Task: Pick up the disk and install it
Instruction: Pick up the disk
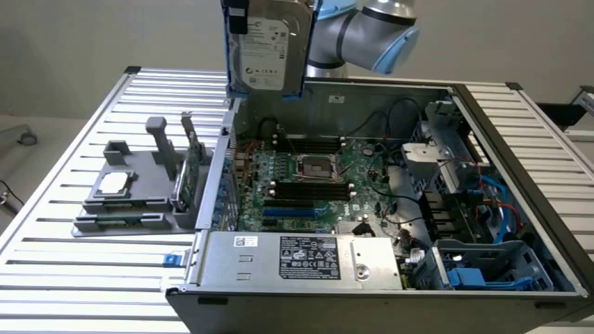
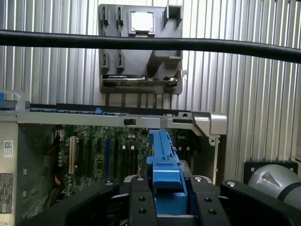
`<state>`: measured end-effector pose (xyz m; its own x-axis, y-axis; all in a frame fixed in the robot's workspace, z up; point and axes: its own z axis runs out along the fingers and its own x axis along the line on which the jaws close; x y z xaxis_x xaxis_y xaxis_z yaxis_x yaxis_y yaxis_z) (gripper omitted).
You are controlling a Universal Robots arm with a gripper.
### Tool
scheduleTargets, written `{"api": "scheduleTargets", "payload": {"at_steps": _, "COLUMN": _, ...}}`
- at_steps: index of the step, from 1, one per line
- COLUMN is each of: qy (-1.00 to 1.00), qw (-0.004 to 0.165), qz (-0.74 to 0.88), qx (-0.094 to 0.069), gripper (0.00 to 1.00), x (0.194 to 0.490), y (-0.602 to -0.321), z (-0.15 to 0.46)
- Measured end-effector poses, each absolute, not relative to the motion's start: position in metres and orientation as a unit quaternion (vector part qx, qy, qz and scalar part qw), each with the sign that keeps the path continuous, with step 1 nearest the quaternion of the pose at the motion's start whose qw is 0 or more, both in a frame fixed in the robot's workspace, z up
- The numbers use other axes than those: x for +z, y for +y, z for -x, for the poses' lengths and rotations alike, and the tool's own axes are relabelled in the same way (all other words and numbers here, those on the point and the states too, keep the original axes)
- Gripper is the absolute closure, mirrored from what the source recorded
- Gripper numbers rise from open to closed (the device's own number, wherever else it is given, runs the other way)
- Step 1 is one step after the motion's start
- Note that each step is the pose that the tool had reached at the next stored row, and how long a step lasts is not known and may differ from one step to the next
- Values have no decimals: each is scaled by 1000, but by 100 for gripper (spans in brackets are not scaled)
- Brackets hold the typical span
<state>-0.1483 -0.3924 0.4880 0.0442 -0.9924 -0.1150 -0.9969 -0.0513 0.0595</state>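
Observation:
The disk [image 1: 264, 45] is a silver-grey hard drive with a white label and a blue carrier frame. It hangs upright, high over the back corner of the open computer case [image 1: 278, 278] on the exterior view's left. In the wrist view my gripper [image 2: 164, 190] is shut on the disk's blue frame [image 2: 163, 155], one black finger [image 2: 141, 200] on each side. Beneath the disk lies the case's wall and the motherboard [image 2: 99, 155]. The arm's grey and blue elbow [image 1: 371, 31] sits just behind the disk.
A grey tray [image 1: 130, 202] with a small silver chip [image 1: 113, 182] and a thin green card [image 1: 190, 177] stands on the slatted table at the exterior view's left. A bay with blue parts [image 1: 487, 268] fills the case's near right corner. A black cable [image 2: 150, 43] crosses the wrist view.

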Motion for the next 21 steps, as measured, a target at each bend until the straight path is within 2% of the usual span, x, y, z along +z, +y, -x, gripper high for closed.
{"api": "scheduleTargets", "payload": {"at_steps": 21, "qy": 688, "qw": 20, "qz": 722, "qx": 64, "gripper": 67, "x": 498, "y": -441, "z": 73}}
